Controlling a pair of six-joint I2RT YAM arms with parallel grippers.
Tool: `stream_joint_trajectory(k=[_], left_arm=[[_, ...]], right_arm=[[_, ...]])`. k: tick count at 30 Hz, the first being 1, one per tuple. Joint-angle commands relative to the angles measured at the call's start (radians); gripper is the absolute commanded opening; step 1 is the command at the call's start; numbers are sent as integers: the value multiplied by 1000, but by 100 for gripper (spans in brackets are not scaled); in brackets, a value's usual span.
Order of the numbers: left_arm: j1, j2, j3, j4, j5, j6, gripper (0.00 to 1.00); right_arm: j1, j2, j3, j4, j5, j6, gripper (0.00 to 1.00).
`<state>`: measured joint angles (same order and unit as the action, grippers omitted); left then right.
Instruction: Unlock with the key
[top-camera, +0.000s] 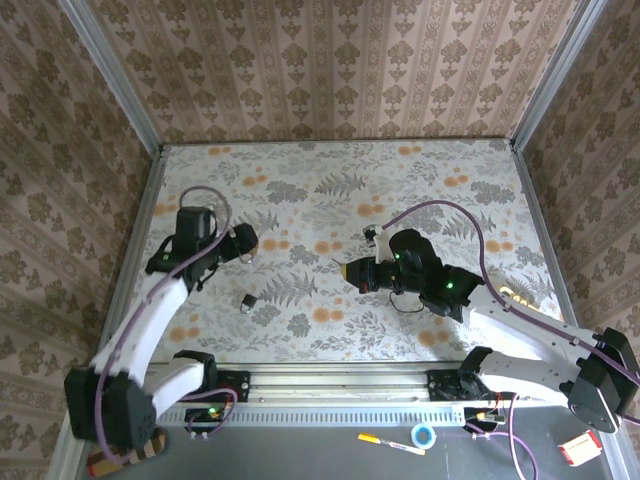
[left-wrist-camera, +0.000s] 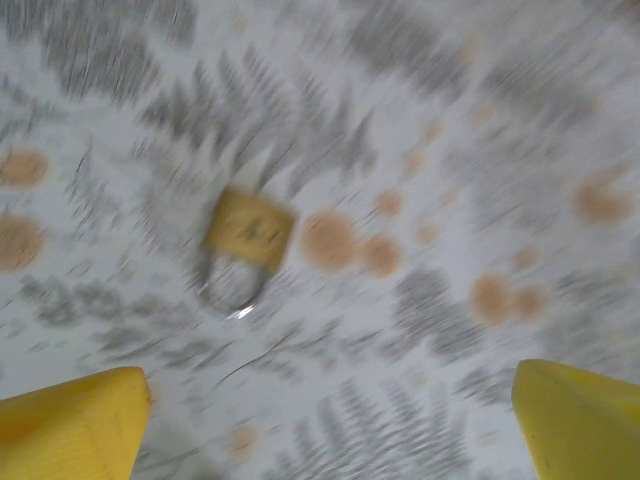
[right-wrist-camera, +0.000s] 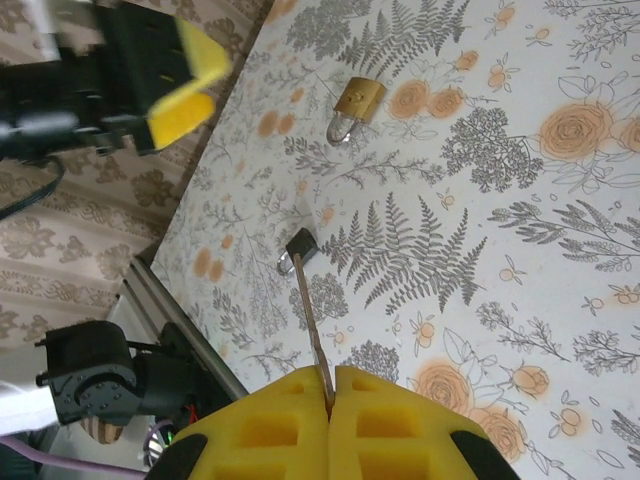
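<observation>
Yellow-padded right gripper pressed shut on a thin brownish key, sharp from its own wrist, brass padlock flat on the floral table beyond the tip. Blurred from the left wrist: left gripper gaping wide, empty, over that padlock.

Overhead camera facing down on table, both wrist cameras close, sharing padlock

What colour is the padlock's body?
The padlock body is brass gold, clearest in the right wrist view.
</observation>
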<state>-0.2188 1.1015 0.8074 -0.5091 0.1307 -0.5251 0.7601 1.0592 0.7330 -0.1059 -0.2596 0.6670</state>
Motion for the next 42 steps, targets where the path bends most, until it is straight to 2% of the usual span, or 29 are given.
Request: stream_joint_trajectory(k=[1, 3, 8, 14, 17, 29, 34, 42], left_arm=[[9, 145, 83, -167, 36, 215, 93], [2, 230, 135, -177, -63, 244, 93], [-16, 462, 315, -243, -184, 329, 92], [-35, 648, 455, -295, -214, 379, 90], [-51, 687, 467, -282, -193, 385, 89], [-85, 847, 528, -277, -267, 369, 83], [-81, 878, 544, -275, -287, 373, 76], [-64, 866, 505, -261, -258, 367, 64]], right_arm=[[1, -5, 45, -66, 26, -40, 0], [1, -11, 42, -68, 24, -41, 0], [-1, -32, 16, -53, 13, -34, 0], [-7, -42, -10, -54, 10, -33, 0], [-10, -48, -21, -46, 7, -32, 0], [-22, -39, -46, -17, -9, -29, 0], [-29, -38, -57, -11, -9, -27, 0], [-37, -54, -75, -14, -6, -24, 0]])
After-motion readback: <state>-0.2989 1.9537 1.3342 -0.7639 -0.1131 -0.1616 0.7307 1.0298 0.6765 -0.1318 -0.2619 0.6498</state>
